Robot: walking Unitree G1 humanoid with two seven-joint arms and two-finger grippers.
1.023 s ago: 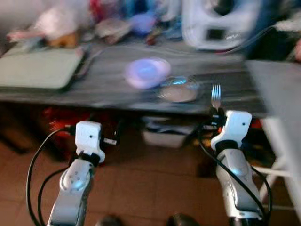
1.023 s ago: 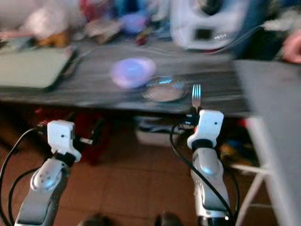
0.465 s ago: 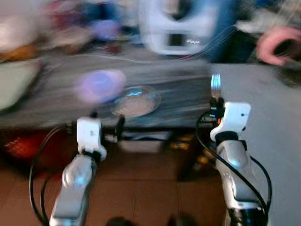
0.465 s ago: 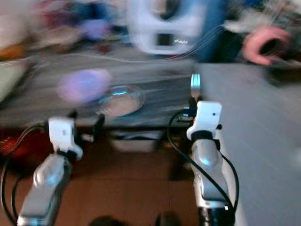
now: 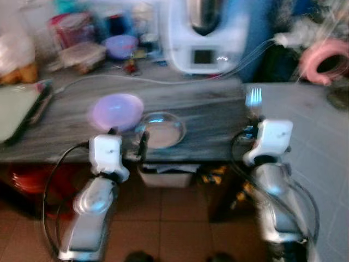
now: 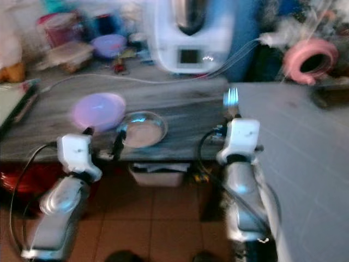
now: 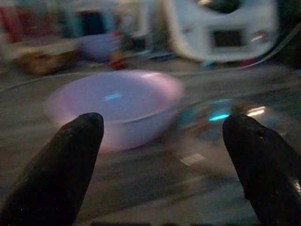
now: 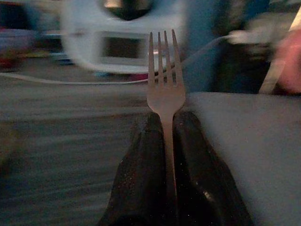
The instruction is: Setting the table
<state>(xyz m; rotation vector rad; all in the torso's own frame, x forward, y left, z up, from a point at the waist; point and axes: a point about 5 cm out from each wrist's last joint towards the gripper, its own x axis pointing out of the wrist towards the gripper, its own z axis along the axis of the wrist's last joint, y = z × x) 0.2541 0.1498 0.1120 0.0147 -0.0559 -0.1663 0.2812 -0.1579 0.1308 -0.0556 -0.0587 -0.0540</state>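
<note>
Landmark = pink bowl [image 5: 115,109] on grey worktop [image 5: 207,112]. Glass dish [image 5: 160,130] touching/just beside bowl, toward front edge; the pair blocks the middle of the front strip. Behind bowl: white cable [image 5: 142,81] across the top, then clutter row at the back w/ purple bowl [image 5: 120,45], red tub [image 5: 72,28], big white appliance [image 5: 206,34]. No way through there. Left of bowl: bare strip, then green tray [image 5: 19,107]. Right of dish: open worktop as far as the light table [image 5: 305,114]. Pink ring [image 5: 325,59] at that table's far side.
</note>
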